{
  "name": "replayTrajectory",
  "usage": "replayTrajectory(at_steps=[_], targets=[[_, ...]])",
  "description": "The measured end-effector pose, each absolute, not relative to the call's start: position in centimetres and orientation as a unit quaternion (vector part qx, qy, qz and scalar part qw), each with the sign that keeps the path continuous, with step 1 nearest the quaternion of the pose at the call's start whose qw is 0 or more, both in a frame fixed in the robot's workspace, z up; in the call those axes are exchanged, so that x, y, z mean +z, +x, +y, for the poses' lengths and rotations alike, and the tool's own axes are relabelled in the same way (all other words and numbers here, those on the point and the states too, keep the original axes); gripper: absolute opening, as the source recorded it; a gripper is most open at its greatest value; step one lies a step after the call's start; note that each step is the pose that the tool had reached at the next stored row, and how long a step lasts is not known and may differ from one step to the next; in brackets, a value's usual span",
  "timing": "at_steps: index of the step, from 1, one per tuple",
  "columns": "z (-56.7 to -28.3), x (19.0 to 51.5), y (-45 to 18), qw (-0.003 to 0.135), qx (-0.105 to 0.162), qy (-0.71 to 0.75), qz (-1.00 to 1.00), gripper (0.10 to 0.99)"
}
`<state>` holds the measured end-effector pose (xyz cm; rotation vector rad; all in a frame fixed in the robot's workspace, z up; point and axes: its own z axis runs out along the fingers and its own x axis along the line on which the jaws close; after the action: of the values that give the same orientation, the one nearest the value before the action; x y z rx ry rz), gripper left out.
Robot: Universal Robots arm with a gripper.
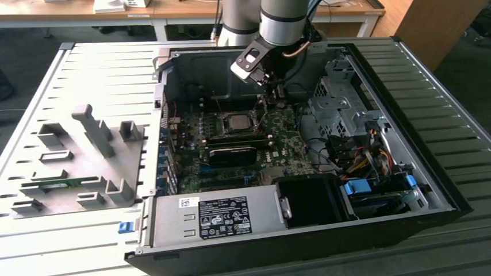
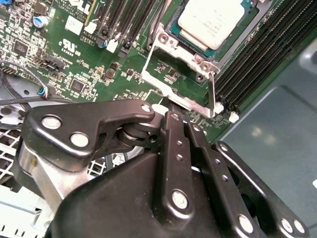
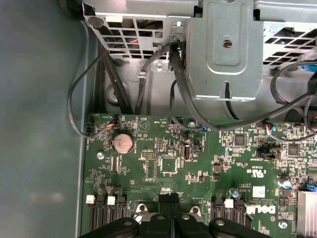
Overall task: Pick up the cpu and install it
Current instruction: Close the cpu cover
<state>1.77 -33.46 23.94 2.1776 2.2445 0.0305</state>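
The cpu point(image 1: 234, 121) lies flat in its socket on the green motherboard point(image 1: 288, 141) inside the open computer case. In the second wrist view the cpu point(image 2: 212, 19) shows its silver top, and the socket's metal frame point(image 2: 171, 82) stands swung open beside it. My gripper point(image 1: 277, 92) hangs over the board just beside the socket, towards the drive cage. Its black fingers point(image 2: 174, 130) are pressed together with nothing between them, tips close to the open frame's edge. The gripper point(image 3: 171, 201) also shows in the first wrist view, above the board.
A grey fixture plate point(image 1: 84, 167) with a green memory stick point(image 1: 52, 184) lies at the exterior view's left. Within the case are a metal drive cage point(image 1: 337, 103), bundled cables point(image 1: 360, 152), a power supply point(image 1: 222, 215) and black memory slots point(image 2: 262, 54).
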Motion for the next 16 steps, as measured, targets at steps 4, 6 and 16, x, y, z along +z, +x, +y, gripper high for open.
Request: replayTrajectory(at_steps=[4, 6, 16], targets=[[-33.46, 23.93, 1.59, 0.007, 0.010, 0.696, 0.718, 0.106], [-33.46, 23.93, 1.52, 0.007, 0.010, 0.696, 0.718, 0.106], [-33.46, 23.91, 1.12, 0.007, 0.010, 0.696, 0.718, 0.106]])
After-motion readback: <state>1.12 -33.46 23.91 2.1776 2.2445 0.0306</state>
